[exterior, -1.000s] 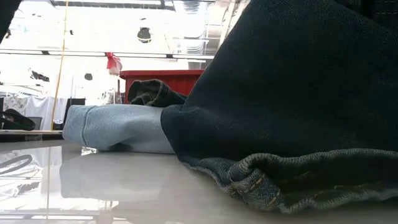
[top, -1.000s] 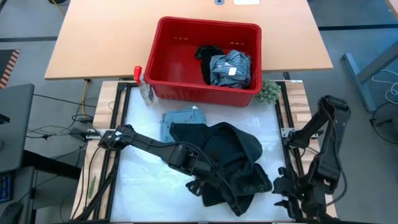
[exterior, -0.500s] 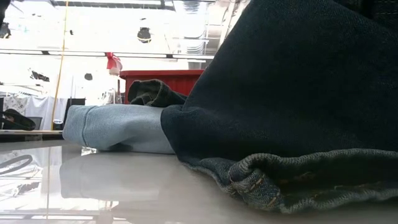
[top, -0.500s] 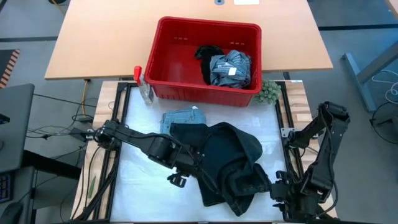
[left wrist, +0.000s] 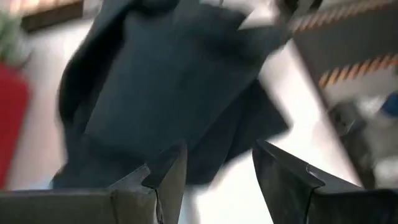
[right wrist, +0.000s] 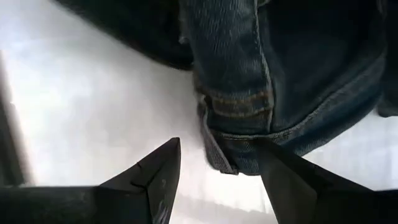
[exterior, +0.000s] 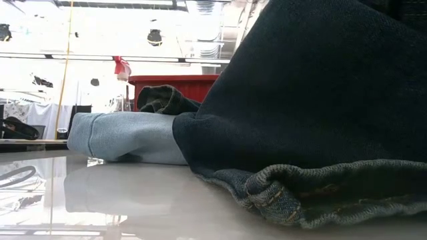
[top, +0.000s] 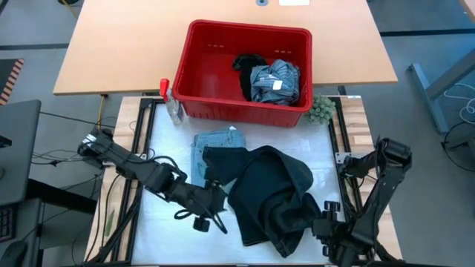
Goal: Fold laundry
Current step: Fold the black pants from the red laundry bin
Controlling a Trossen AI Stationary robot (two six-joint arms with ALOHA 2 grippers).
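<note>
A dark navy denim garment [top: 271, 196] lies crumpled on the white table top and fills the right half of the low view [exterior: 320, 100]. Its far-left part overlaps a folded light blue garment [top: 215, 142], which rests flat. My left gripper [top: 202, 220] is open, just left of the dark garment, which lies ahead of it in the left wrist view [left wrist: 217, 168]. My right gripper [top: 320, 222] is open at the garment's near-right edge. In the right wrist view [right wrist: 217, 168] a stitched hem [right wrist: 230, 149] reaches between its fingers. A grey-blue garment [top: 274, 80] and a black one [top: 249, 67] lie in the red basket. My right gripper has its open fingers on either side of the dark garment's stitched hem corner [right wrist: 217, 158], low over the table, coming from the table's right side. I cannot tell whether a finger touches the cloth. The garment lies slack on the table.
The red basket [top: 200, 67] stands at the table's far edge, with a small green fuzzy ball [top: 321, 109] at its right corner and a spray bottle [top: 171, 104] at its left corner. Bare white table [top: 171, 167] lies left of the garments and along the near edge.
My left gripper has drawn back from over the dark garment's near-left part toward the table's left edge and now stands beside the cloth. My right gripper has edged left toward the garment's near-right hem. The garment's near-left edge lies as before.
</note>
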